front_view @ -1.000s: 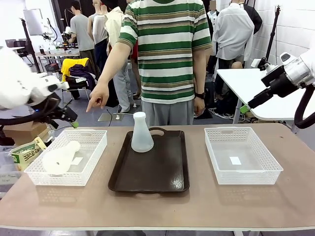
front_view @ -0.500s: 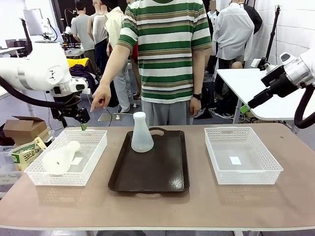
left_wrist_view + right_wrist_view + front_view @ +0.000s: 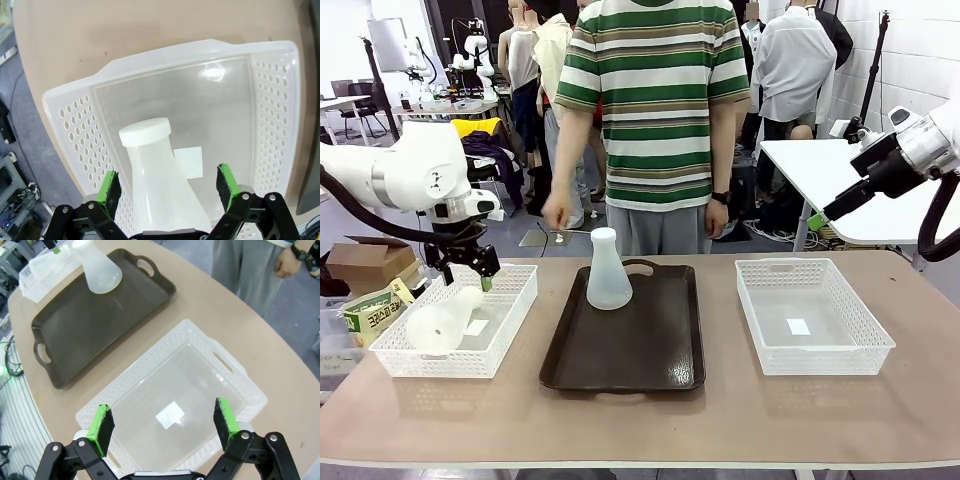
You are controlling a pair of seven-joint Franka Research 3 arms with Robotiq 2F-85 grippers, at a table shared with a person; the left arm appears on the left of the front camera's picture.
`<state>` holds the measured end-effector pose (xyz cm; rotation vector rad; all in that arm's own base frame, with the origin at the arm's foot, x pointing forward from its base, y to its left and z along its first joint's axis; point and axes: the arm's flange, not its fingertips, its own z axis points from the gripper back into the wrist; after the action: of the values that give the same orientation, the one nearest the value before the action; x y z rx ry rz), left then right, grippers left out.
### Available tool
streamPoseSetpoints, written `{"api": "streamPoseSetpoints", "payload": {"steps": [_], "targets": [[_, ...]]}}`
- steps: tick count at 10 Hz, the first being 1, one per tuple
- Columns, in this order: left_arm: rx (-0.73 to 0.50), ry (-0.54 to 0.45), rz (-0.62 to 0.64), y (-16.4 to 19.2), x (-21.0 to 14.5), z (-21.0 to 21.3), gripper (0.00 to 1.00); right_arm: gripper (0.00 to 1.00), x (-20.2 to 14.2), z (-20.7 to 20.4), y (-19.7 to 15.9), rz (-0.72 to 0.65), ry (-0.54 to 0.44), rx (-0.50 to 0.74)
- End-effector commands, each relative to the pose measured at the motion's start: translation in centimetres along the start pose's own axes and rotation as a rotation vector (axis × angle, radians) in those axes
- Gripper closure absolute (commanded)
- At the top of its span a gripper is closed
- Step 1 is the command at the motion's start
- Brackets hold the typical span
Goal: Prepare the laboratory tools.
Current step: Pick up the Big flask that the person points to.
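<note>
- L gripper point(image 3: 480, 276) jaws apart, hovering above neck of flask 1 point(image 3: 442, 320), which lies on its side in left basket point(image 3: 512, 312).
- Flask 2 point(image 3: 608, 272) upright on tray point(image 3: 660, 352), far end.
- R gripper point(image 3: 162, 425) jaws apart, held high, looking down on right basket point(image 3: 235, 371).

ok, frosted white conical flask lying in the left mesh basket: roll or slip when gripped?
Likely rolls: the frosted white conical flask lies sideways in its white mesh basket. Smooth taper may slip from the open left gripper. Looks empty, probably light.
</note>
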<state>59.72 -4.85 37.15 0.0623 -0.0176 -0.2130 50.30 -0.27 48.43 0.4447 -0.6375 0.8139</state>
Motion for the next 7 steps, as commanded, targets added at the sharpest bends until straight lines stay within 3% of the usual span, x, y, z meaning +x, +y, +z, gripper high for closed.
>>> {"api": "streamPoseSetpoints", "payload": {"steps": [1, 7], "targets": [[0.008, -0.006, 0.024, 0.6, -0.4, -0.9, 0.00, 0.00, 0.2, -0.1, 0.1, 0.002, 0.012, -0.012], [0.002, -0.033, 0.008, 0.6, 0.0, -3.5, 0.00, 0.00, 0.2, -0.1, 0.1, 0.002, 0.012, -0.012]]}}
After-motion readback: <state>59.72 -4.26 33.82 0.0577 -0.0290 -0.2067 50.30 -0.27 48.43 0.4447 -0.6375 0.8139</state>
